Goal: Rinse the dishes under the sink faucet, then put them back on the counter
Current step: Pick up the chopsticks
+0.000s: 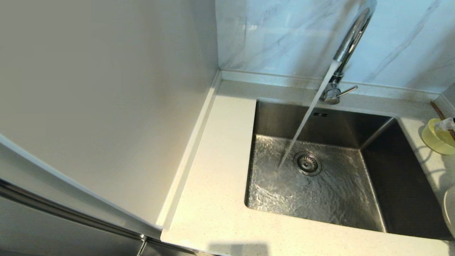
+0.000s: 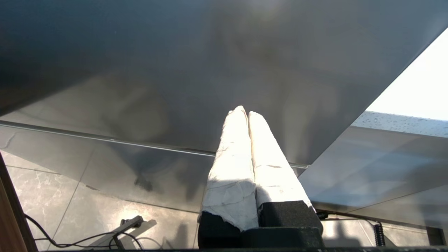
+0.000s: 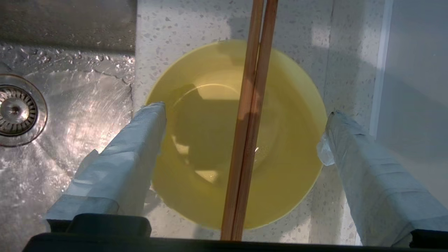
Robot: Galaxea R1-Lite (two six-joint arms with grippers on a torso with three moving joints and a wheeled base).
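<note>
The right gripper [image 3: 245, 133] hung wide open around the bowl [image 3: 294, 147], chopsticks [image 3: 250, 122] lying across it, at the sink's [image 1: 320, 199] three o'clock; the left gripper [image 2: 244, 112] stayed away, pressed shut.

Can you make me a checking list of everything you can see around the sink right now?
Surface: counter, off-white and speckled, around the sink.
Job's things: faucet running, water hitting the basin beside the drain strainer; yellow bowl on the counter right of the sink, chopsticks lying across it; plate edge at the right border.
Clutter: nothing seen.
Grippers: right gripper open, fingers either side of the bowl; left gripper shut, empty, parked beside a cabinet.
Cables: black cable on the floor.
Surroundings: marble backsplash, tiled floor.
</note>
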